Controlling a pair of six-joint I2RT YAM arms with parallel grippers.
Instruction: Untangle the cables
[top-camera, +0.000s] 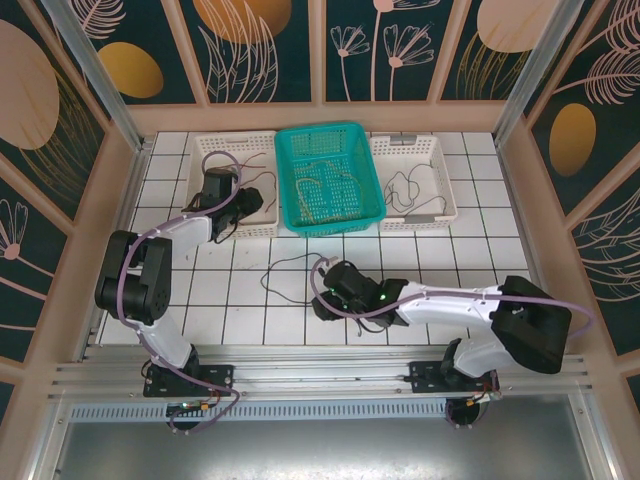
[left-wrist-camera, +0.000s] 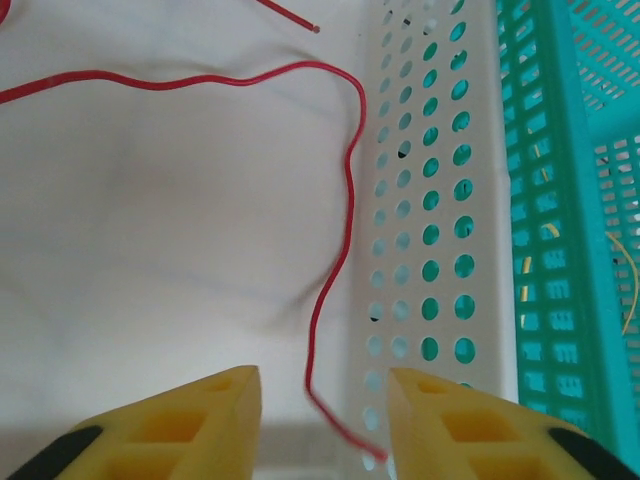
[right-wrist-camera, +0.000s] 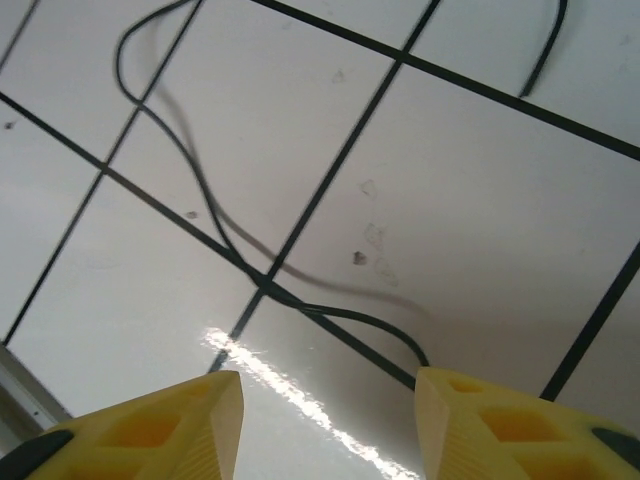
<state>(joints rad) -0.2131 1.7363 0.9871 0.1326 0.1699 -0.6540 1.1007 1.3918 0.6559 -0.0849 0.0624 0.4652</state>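
Left jaws part way open, low in the left white basket (left-wrist-camera: 420, 200), holding nothing. Red cable (left-wrist-camera: 345, 200) loose on the basket floor, running up between the two yellow fingers (left-wrist-camera: 190, 420), with one end just beside the right one. Right jaws also part way open and empty, hanging low over the worktop (top-camera: 240, 300), with a black cable (right-wrist-camera: 350, 318) arching partly off the tiles just ahead. More cables elsewhere: a yellow-tan cable (left-wrist-camera: 634, 290) in the teal basket (left-wrist-camera: 545, 150), and a second black cable (top-camera: 405, 185) in the right white basket (top-camera: 445, 175). Could go wrong in a few ways. Might close on air on the left by shutting too high over such a thin wire. Might bump the holed basket wall by drifting sideways, being so close to it. Might drag the red cable back out by lifting with its end hooked on a finger. On the right, could scrape the tiles by dropping too low, or push the black cable away instead of grabbing it. Could also pull a loose loop into a tight knot by tugging too fast.
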